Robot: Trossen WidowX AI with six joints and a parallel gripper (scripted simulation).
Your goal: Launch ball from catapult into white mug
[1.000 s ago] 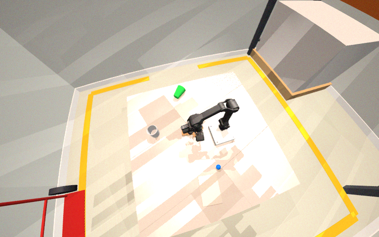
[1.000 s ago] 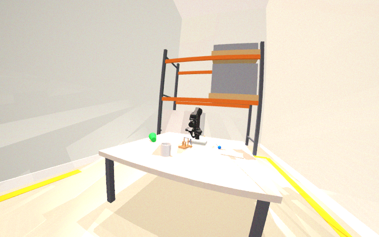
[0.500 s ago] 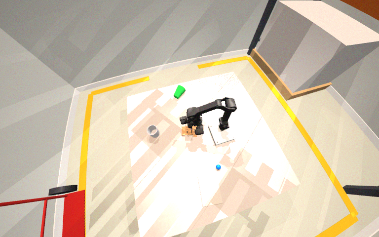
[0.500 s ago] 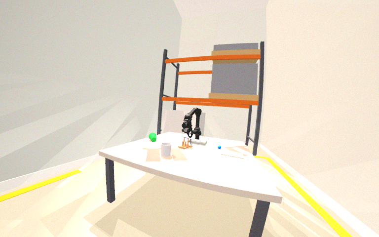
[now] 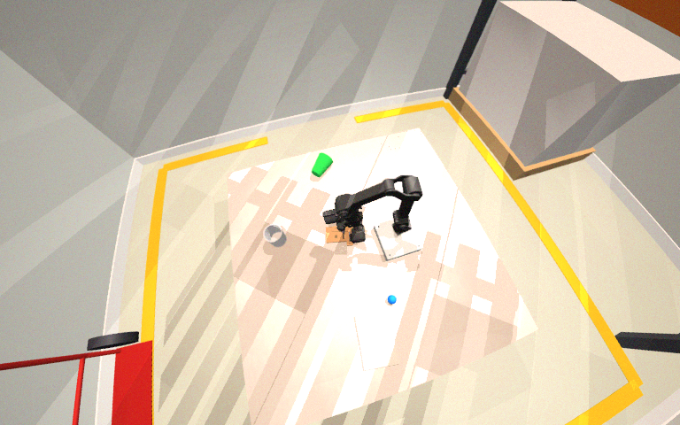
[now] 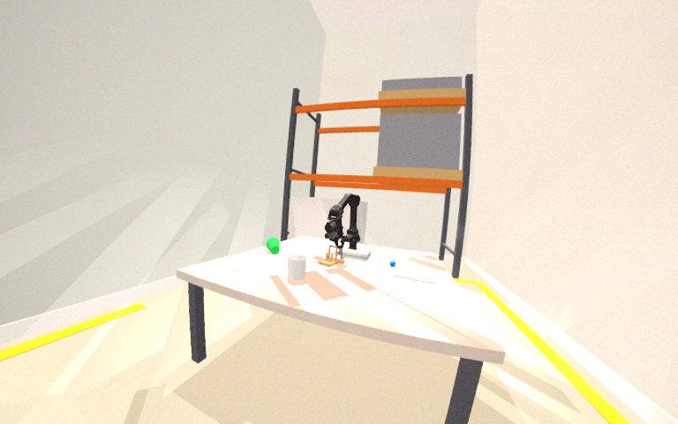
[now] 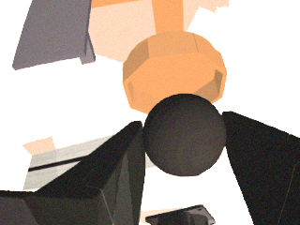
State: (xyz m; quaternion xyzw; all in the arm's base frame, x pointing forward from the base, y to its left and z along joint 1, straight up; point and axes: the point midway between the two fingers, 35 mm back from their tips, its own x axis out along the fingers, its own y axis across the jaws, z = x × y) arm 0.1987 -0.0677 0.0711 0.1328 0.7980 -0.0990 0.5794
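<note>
Jaws closed on dark ball [image 7: 185, 135] near catapult [image 5: 333, 235] [image 6: 328, 261] [image 7: 168, 16]

The black arm [image 5: 371, 194] [image 6: 353, 217] is raised, bent at its elbow and reached down over the catapult. By the wrist view alone, the ball is shown gripped between both fingers, the catapult's orange cup [image 7: 171, 75] partly covered by it; whether they touch cannot be told. Only in the top and exterior views are the upright white mug [image 5: 274, 234] [image 6: 296, 268], blue ball [image 5: 391, 299] [image 6: 392, 263] and green object [image 5: 321, 165] [image 6: 273, 245] seen on the bench [image 5: 311, 345] [image 6: 340, 326].
</note>
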